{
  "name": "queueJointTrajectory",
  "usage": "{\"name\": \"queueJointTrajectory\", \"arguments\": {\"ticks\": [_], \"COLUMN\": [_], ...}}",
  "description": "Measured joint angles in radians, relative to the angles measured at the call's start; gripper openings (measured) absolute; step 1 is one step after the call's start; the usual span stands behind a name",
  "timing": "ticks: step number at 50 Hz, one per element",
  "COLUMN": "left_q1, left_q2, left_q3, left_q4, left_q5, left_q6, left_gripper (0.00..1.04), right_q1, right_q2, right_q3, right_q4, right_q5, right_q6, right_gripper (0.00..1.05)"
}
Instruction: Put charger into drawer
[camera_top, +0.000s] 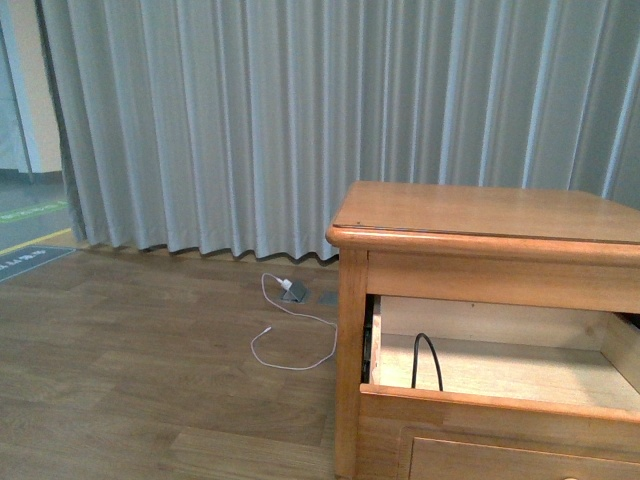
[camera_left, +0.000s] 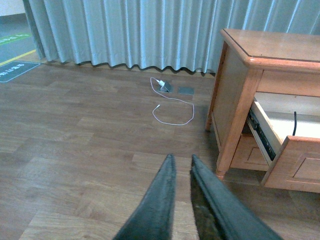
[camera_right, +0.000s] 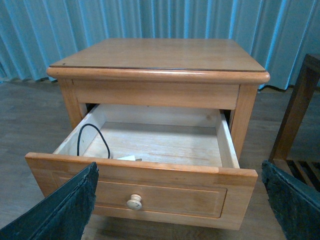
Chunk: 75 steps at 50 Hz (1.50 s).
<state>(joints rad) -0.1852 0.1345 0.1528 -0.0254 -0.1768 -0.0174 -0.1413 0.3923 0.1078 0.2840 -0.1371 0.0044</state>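
We see the charger (camera_right: 127, 158) already inside the open drawer (camera_right: 150, 145), lower-centre frame, so our right claw (camera_right: 182, 200) sits wide and empty, left claw (camera_left: 182, 165) narrow, holding nothing.

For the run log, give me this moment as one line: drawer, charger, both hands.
drawer: open | charger: inside drawer, black cable looping up | left hand: nearly closed, empty, over floor | right hand: open, empty, before drawer

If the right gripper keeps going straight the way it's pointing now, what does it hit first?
Most likely the open drawer: the right gripper is spread wide and aimed at its front panel near the knob. Depth is unclear, so contact height is uncertain.
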Motion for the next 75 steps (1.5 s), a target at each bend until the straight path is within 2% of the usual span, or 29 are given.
{"name": "queueJointTrajectory", "arguments": {"ticks": [1,5,9,49,51,52,54,55,59,63,67,70,75], "left_q1": [0.013,0.125,0.176,0.182,0.182,0.182,0.182,0.182,0.182,0.182,0.182,0.182,0.182], "left_q2": [-0.006,-0.032,-0.044,-0.131,-0.131,-0.131,-0.131,-0.131,-0.131,-0.132,-0.132,-0.132,-0.132], "left_q3": [-0.008,-0.032,-0.046,-0.140,-0.140,-0.140,-0.140,-0.140,-0.140,-0.140,-0.140,-0.140,-0.140], "left_q4": [0.000,0.000,0.002,0.020,0.019,0.019,0.019,0.019,0.020,0.019,0.020,0.019,0.019], "left_q5": [0.011,0.154,0.162,0.174,0.174,0.174,0.174,0.173,0.175,0.174,0.174,0.174,0.174], "left_q6": [0.002,0.008,0.009,0.010,0.010,0.010,0.010,0.010,0.010,0.010,0.010,0.010,0.010], "left_gripper": [0.05,0.04,0.04,0.04,0.04,0.08,0.17,0.21,0.33,0.48,0.62,0.79,0.96], "right_q1": [0.000,0.000,0.000,0.000,0.023,0.058,0.086,0.090,0.090,0.068,0.055,0.061,0.104], "right_q2": [0.000,0.000,0.000,0.000,-0.001,-0.001,0.012,0.022,0.087,0.206,0.347,0.504,0.662], "right_q3": [0.000,0.000,0.000,0.000,0.014,0.037,0.056,0.062,0.088,0.128,0.168,0.225,0.297], "right_q4": [0.000,0.000,0.000,0.000,-0.059,-0.149,-0.235,-0.262,-0.326,-0.354,-0.327,-0.293,-0.247], "right_q5": [0.000,0.000,0.000,0.000,0.084,0.195,0.278,0.288,0.265,0.197,0.134,0.091,0.086], "right_q6": [0.000,0.000,0.000,0.000,-0.027,-0.072,-0.109,-0.117,-0.130,-0.113,-0.097,-0.072,-0.048], "right_gripper": [0.97,0.97,0.97,0.97,0.97,0.97,0.97,0.97,0.97,0.97,0.97,0.97,0.97]}}
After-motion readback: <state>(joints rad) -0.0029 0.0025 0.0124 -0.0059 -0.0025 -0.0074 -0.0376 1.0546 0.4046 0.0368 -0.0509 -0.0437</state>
